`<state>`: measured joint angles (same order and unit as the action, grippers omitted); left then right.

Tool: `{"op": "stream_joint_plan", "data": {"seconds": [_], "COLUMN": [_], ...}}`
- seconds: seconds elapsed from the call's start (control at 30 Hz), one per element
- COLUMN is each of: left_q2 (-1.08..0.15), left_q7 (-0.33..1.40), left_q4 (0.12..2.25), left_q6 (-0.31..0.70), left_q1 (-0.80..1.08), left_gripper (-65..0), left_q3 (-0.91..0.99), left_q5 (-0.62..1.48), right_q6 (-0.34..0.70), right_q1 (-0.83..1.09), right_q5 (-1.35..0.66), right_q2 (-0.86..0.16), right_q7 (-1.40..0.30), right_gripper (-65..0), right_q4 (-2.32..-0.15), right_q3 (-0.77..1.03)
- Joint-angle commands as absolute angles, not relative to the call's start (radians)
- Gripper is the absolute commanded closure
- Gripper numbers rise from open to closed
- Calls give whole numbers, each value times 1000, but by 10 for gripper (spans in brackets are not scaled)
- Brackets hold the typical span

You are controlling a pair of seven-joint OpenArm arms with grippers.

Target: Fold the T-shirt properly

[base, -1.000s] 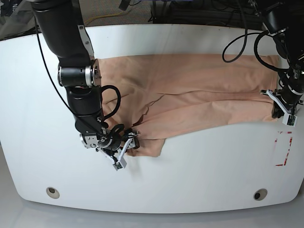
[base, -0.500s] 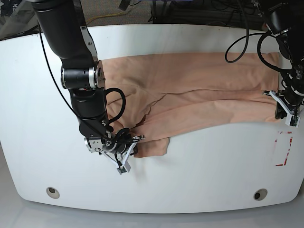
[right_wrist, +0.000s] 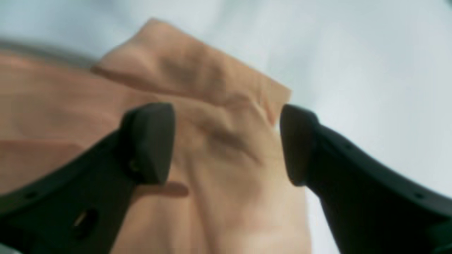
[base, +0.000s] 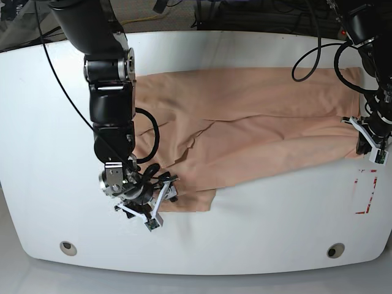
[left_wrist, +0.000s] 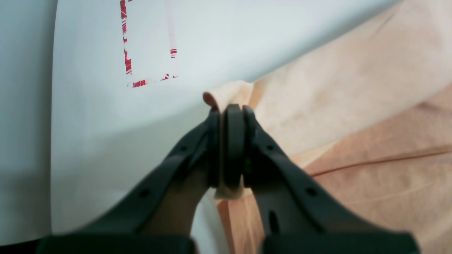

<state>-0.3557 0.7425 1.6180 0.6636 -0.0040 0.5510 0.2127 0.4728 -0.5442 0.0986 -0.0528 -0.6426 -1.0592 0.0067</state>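
one t-shirt (base: 257,122) lengthwise across table (base: 49,122)

The left gripper (left_wrist: 231,113) sits at 3 o'clock in the base view, its jaws pressed together, with a fold of the T-shirt (left_wrist: 353,106) pinched between them. The right arm (base: 110,92) comes down from 11 o'clock toward 7 o'clock. The right gripper (right_wrist: 226,141) has its jaws spread wide apart above the cloth, holding nothing

Robotics lab bench: white table (base: 257,245) with rounded corners, red tape marks (base: 365,195) near its right edge, cables (base: 245,15) beyond its far edge.
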Motion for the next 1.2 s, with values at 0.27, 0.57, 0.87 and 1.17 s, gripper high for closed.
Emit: {"op": "stream_joint_plan", "data": {"seconds": [0.27,0.57,0.87,1.17], "left_q2": [-375,-377,-378,-404], "left_q7": [723,722,722,722], "left_q4": [1586,1584,1590,1593], "left_q6": [661,661,662,698], "left_q1": [-27,-27,-27,-28], "left_gripper": [0,0,0,0], "left_q3": [555,553,555,556], "left_q5": [220,220,222,222], "right_q6": [570,698,698,698], "right_q1": [-314,-191,-64,194], "right_q5": [90,88,85,-64], "right_q2": [-84,-84,-84,-93], "right_q7": [-803,-832,-812,-756], "right_gripper": [-414,-412,-392,-379], "right_q4": [-1495,-1511,-1512,-1676], "right_q3": [154,326,328,326]}}
